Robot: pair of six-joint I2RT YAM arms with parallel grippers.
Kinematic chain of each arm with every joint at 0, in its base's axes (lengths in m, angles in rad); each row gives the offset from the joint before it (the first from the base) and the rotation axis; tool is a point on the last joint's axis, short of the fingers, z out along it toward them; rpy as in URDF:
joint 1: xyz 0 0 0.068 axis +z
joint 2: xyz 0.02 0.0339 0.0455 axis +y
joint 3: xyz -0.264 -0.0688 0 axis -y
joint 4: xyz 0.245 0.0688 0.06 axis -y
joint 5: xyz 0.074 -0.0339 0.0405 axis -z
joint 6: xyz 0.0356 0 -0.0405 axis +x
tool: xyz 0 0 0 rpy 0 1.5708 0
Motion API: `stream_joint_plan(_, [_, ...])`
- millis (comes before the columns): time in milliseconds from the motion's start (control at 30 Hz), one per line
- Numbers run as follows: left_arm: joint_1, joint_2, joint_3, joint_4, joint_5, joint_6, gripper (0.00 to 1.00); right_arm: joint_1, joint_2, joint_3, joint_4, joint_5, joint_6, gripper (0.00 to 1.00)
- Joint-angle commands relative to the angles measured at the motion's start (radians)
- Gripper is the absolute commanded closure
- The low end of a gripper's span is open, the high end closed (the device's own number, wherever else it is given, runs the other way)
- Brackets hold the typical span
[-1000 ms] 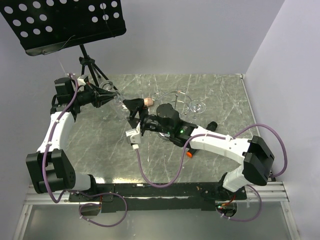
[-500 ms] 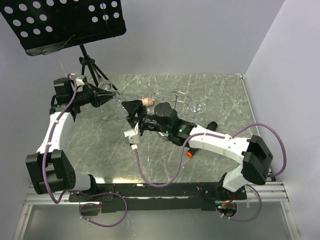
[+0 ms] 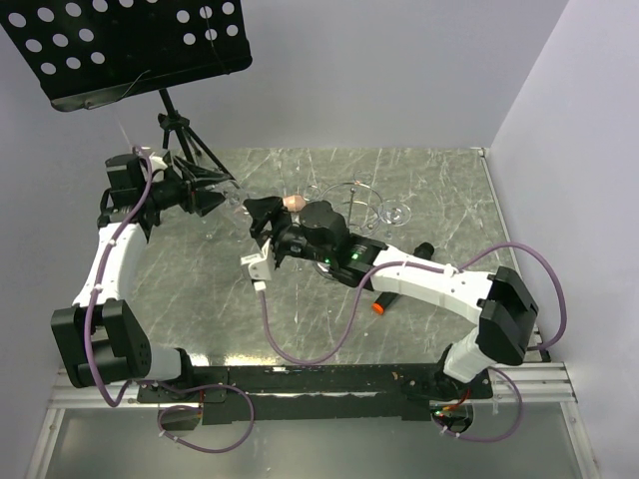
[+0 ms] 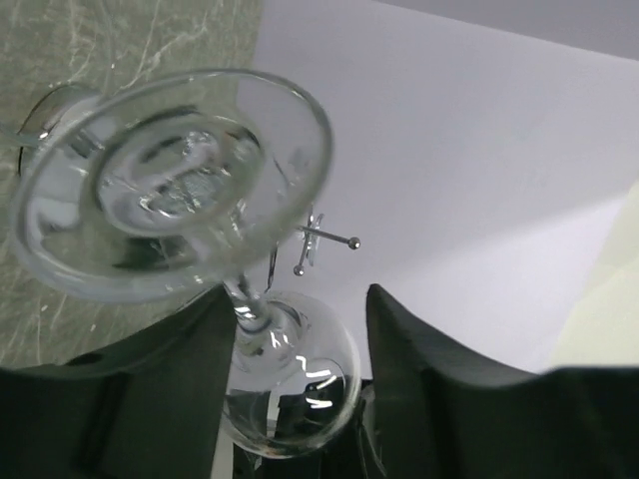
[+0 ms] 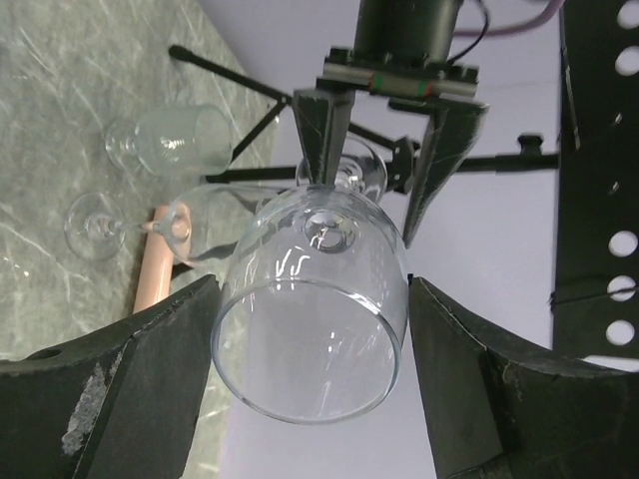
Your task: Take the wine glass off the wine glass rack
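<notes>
Between jaws of right tool (image 5: 315, 291), wine glass (image 5: 312, 344).

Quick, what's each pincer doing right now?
Left pincer: open, with the stem of the wine glass loose in the gap.
Right pincer: closed on the wine glass bowl.

Grey-green bench (image 3: 429, 180), marbled with pale veins. The music stand (image 3: 150, 60) is black, punched with round holes. Left arm (image 3: 115, 254) and right arm (image 3: 429, 284) show white with black joints, cables (image 3: 300, 351) purple. The wine glass (image 5: 315, 319) is clear; a small cap (image 3: 379, 305) is orange.
</notes>
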Motion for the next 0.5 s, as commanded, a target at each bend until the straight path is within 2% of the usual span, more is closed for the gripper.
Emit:
stream_joint_plan(0, [0.003, -0.022, 0.057, 0.056, -0.004, 0.014, 0.38, -0.004, 0.014, 0.104, 0.042, 0.090, 0.024, 0.53])
stream_joint_plan(100, [0.003, -0.017, 0.059, 0.056, -0.010, 0.020, 0.33, -0.011, 0.018, 0.122, 0.044, 0.109, 0.032, 0.55])
stream_joint_plan(467, [0.003, -0.020, 0.072, 0.050, -0.019, 0.034, 0.31, -0.023, 0.027, 0.159, 0.018, 0.139, 0.043, 0.59])
